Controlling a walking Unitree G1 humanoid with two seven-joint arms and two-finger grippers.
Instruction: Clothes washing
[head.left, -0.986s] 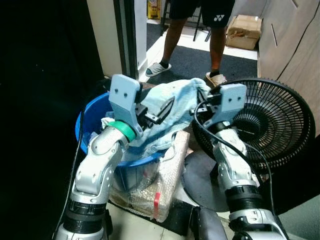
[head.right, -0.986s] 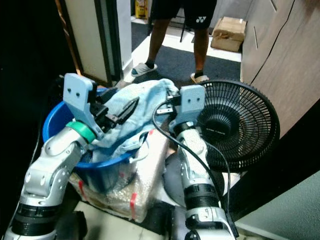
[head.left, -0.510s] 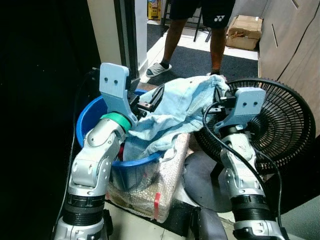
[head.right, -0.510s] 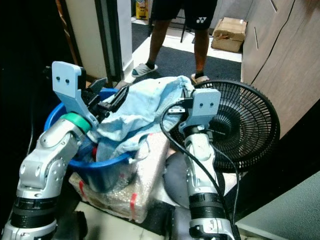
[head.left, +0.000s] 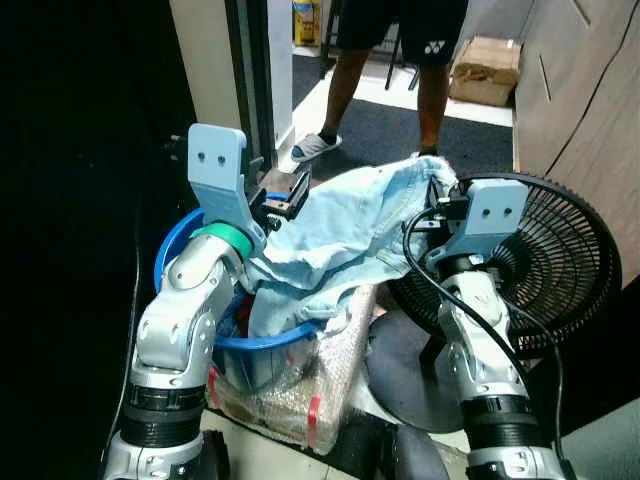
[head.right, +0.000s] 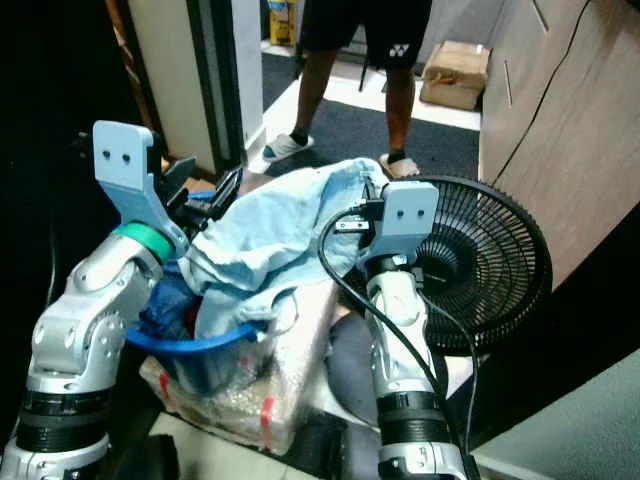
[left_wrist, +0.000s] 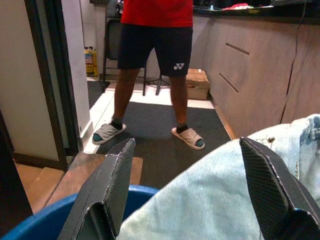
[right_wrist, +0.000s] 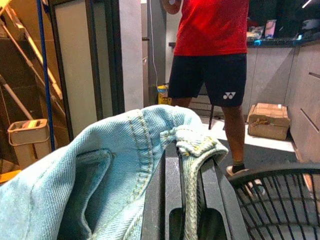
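I had the right gripper (right_wrist: 192, 200) clenched on the denim garment's (head.left: 345, 225) hem, the left gripper (left_wrist: 187, 195) spread wide above the blue basin (head.left: 265, 345).

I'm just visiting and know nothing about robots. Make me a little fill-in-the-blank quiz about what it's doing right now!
1. The right gripper is shut on a light blue ____ garment.
2. The left gripper is ____, nothing between its fingers.
3. The garment hangs over a ____ basin.
4. Beside the right arm stands a black ____.

Missing words: denim; open; blue; fan
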